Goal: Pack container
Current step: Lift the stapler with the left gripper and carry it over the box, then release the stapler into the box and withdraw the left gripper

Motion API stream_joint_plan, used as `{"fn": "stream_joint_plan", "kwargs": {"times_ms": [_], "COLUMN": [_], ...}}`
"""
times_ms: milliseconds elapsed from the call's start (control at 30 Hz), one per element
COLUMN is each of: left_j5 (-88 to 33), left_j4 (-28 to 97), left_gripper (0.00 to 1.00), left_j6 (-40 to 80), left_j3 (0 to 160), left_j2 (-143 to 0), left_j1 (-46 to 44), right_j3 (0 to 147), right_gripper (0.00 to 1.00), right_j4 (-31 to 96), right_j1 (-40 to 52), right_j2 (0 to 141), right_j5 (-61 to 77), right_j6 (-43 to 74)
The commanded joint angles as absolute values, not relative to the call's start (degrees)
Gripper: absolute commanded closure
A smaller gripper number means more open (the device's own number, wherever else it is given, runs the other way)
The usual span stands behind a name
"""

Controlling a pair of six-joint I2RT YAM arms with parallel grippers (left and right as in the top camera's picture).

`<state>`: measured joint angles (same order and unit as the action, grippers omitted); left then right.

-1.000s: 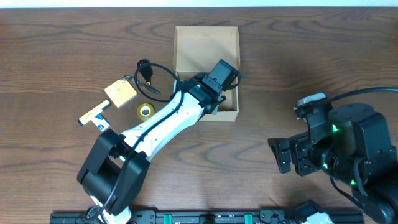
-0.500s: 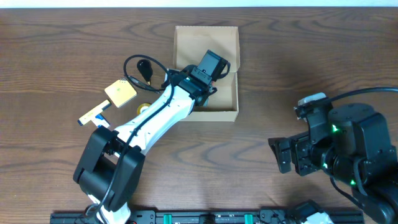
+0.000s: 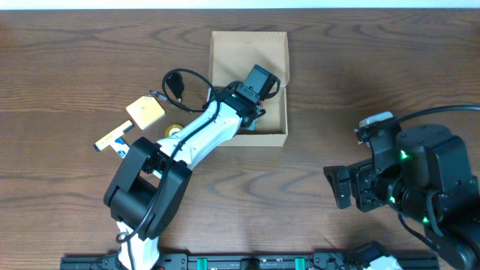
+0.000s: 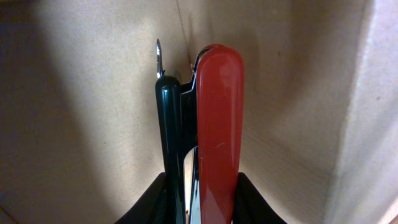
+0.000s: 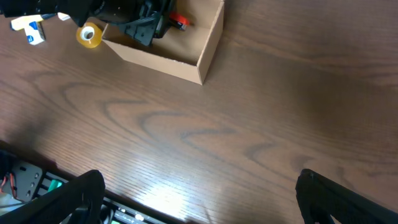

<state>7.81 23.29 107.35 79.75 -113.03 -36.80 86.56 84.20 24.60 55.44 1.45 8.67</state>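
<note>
The cardboard box (image 3: 264, 139) sits open on the table (image 3: 360, 75), toward the far edge and a little left of the middle, its flap lying flat behind it. The left arm reaches into it from the near left, and from overhead the arm covers most of the box's inside. The left wrist camera shows what that view does not: the left tool (image 4: 200, 200) is clamped on a stapler (image 4: 217, 124) with a red top and dark green base, held lengthwise between the fingers with cardboard walls close around it. Whether the stapler touches the box floor is not clear.

From the right wrist camera only a red end of the stapler shows over the box wall. The right tool (image 5: 199, 183) hangs over bare table near the front right – fingers wide apart, holding nothing.

Left of the box lie a yellow tape roll (image 5: 90, 35), half hidden by the arm from overhead, a tan pad (image 3: 144, 111) and a small blue-and-white thing (image 3: 112, 141) too small to name.
</note>
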Motion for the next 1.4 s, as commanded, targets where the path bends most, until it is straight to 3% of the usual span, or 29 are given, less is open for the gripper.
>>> {"fn": "stream_joint_plan", "kwargs": {"times_ms": [0, 67, 167, 267, 533, 800, 1100, 1367], "left_j5": [8.1, 8.1, 8.1, 8.1, 8.1, 7.8, 7.1, 6.9], "left_j4": [23.2, 23.1, 23.1, 23.1, 23.1, 22.0, 23.1, 33.7], "left_gripper": [0.74, 0.69, 0.52, 0.45, 0.45, 0.51, 0.51, 0.5], "left_j6": [107.8, 107.8, 107.8, 107.8, 107.8, 105.8, 89.6, 75.8], "left_j3": [80.6, 80.6, 80.6, 80.6, 80.6, 81.1, 88.1, 99.0], "left_j2": [-112.8, -112.8, -112.8, -112.8, -112.8, -112.7, -112.7, -112.7], "left_j1": [-36.6, -36.6, -36.6, -36.6, -36.6, -36.3, -34.2, -33.0], "right_j3": [87.3, 87.3, 87.3, 87.3, 87.3, 87.3, 87.3, 87.3], "right_gripper": [0.01, 0.01, 0.01, 0.01, 0.01, 0.01, 0.01, 0.01], "right_j4": [84.3, 84.3, 84.3, 84.3, 84.3, 84.3, 84.3, 84.3], "right_j1": [24.2, 24.2, 24.2, 24.2, 24.2, 24.2, 24.2, 24.2], "right_j2": [55.4, 55.4, 55.4, 55.4, 55.4, 55.4, 55.4, 55.4], "right_j5": [0.7, 0.7, 0.7, 0.6, 0.6, 0.6, 0.7, 0.6], "right_j6": [8.1, 8.1, 8.1, 8.1, 8.1, 8.1, 8.1, 8.1]}}
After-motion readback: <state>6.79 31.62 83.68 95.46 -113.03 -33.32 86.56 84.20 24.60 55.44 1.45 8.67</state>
